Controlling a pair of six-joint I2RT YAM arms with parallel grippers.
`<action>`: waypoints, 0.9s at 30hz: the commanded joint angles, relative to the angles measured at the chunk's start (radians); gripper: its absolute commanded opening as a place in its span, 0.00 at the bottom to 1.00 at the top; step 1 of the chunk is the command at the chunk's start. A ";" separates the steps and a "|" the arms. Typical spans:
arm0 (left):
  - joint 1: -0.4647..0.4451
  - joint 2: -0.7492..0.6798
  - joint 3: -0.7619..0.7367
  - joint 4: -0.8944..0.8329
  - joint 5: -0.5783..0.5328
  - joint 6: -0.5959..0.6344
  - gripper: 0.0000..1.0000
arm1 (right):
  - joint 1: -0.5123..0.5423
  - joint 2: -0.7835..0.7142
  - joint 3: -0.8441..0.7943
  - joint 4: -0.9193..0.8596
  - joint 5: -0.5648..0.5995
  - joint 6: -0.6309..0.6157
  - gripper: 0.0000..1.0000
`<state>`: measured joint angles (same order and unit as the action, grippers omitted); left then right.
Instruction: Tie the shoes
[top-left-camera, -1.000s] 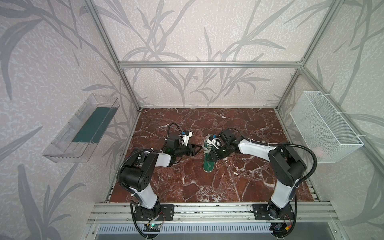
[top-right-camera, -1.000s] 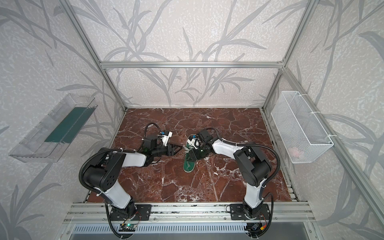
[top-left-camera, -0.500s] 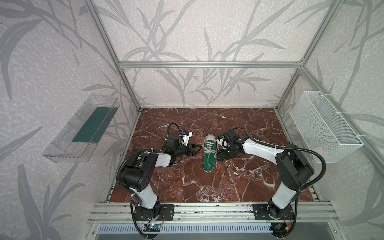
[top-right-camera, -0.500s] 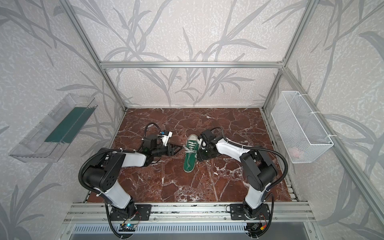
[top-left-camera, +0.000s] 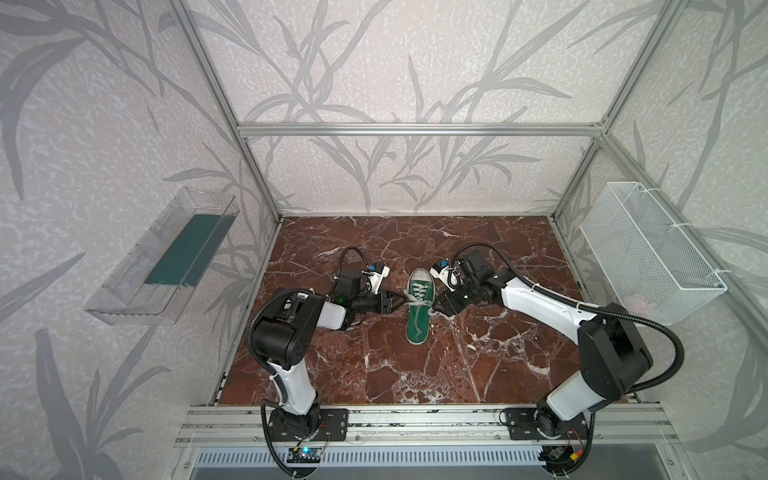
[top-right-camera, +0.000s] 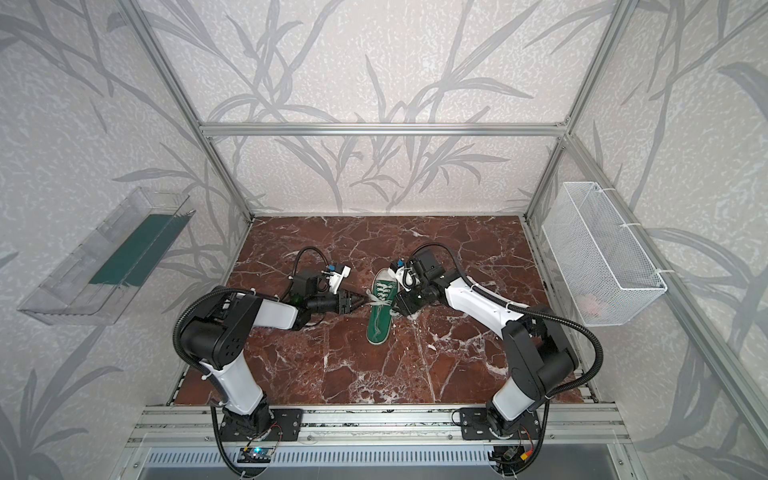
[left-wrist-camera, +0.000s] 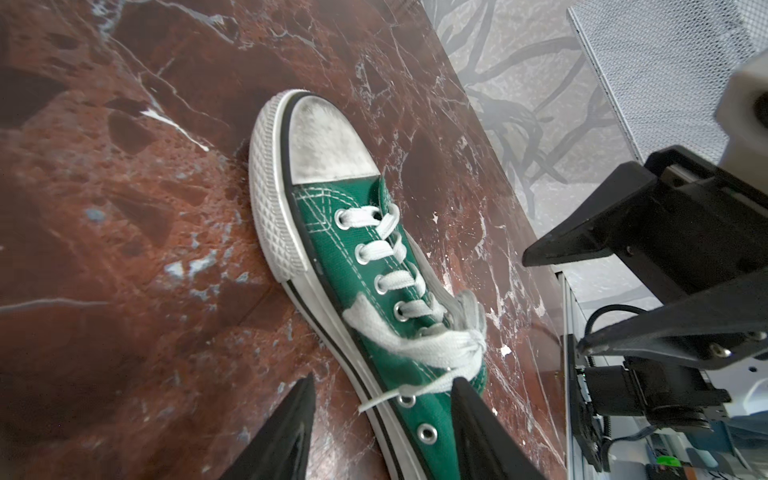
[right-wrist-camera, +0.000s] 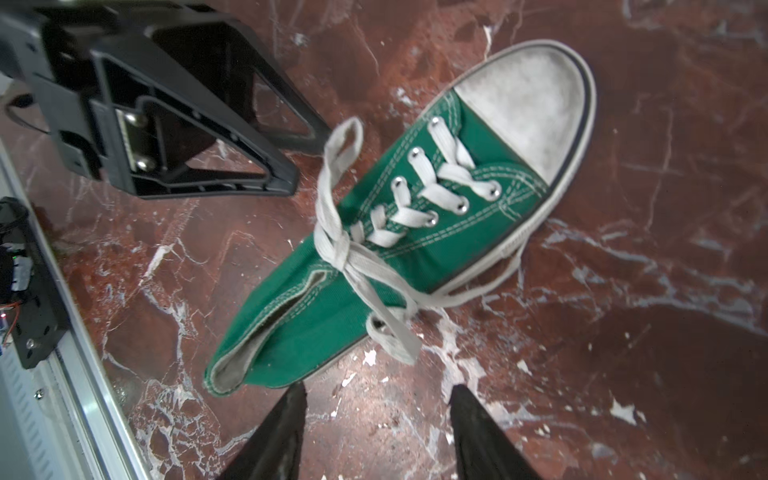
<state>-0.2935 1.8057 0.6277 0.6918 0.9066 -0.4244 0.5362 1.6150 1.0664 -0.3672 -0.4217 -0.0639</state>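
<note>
Now that the right gripper (top-left-camera: 435, 310) has backed off to three o'clock, we count one sneaker (top-left-camera: 419, 318) uncovered; left gripper (top-left-camera: 397, 300) at nine; both half-open, empty.

Left arm (top-left-camera: 332, 316) and right arm (top-left-camera: 536, 301): white shells, black joints, ribbed black cables (top-left-camera: 680, 359); the right hand (left-wrist-camera: 552, 303) has black wedge fingers (left-wrist-camera: 673, 328) bearing silver screws (left-wrist-camera: 722, 352).

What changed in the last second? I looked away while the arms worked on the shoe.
The right gripper drew back from over the laced front of the shoe to its right side, jaws open and empty. The left gripper stayed at the shoe's left side, also open. The shoe roughly kept its place, toe pointing away, with the laces knotted.
</note>
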 joint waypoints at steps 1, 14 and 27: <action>-0.003 0.028 0.028 0.098 0.092 -0.048 0.57 | -0.025 0.040 0.029 0.078 -0.111 -0.061 0.55; 0.047 -0.002 0.028 0.184 0.144 -0.118 0.57 | -0.033 0.127 0.137 0.067 -0.176 -0.154 0.52; 0.019 0.240 -0.106 0.725 0.114 -0.329 0.50 | -0.036 0.108 0.037 0.149 -0.225 -0.174 0.47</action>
<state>-0.2592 2.0048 0.5327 1.1954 1.0176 -0.6735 0.5030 1.7336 1.1164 -0.2504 -0.6125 -0.2298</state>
